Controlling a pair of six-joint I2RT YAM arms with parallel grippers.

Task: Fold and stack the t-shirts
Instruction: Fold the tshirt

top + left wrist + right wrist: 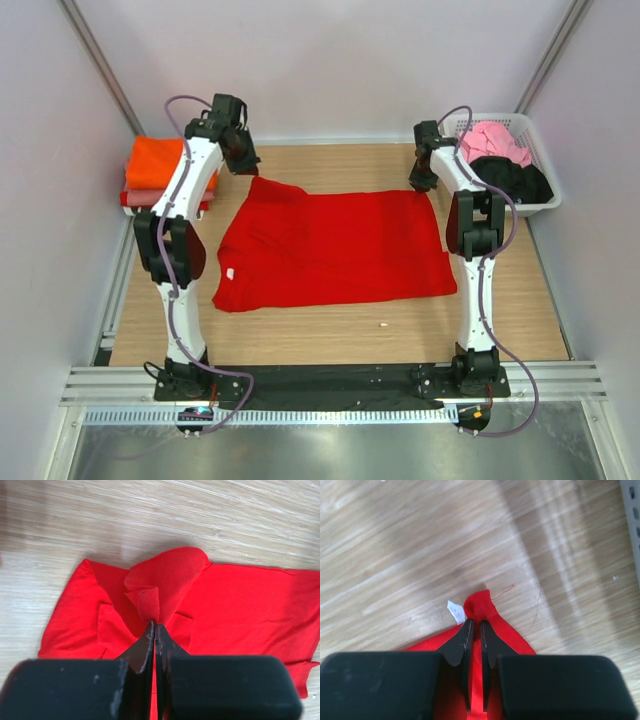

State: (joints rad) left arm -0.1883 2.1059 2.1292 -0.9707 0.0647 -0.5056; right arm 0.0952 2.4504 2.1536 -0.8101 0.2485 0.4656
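A bright red t-shirt [335, 250] lies spread flat across the middle of the wooden table. My left gripper [243, 156] is at its far left corner, shut on a bunched fold of the red t-shirt [165, 580]; the cloth rises into the left gripper [154, 624]. At the far right corner my right gripper [423, 180] has its jaws pressed on a corner of the red t-shirt [481, 605], with cloth running between them at the right gripper [476, 622]. A white label [455, 611] pokes out beside that corner.
Folded shirts are stacked at the far left, an orange t-shirt [155, 160] on top of a salmon-pink one [138, 198]. A white slatted basket [545, 205] at the far right holds a pink t-shirt [495, 140] and a black t-shirt [518, 178]. Grey walls enclose the table.
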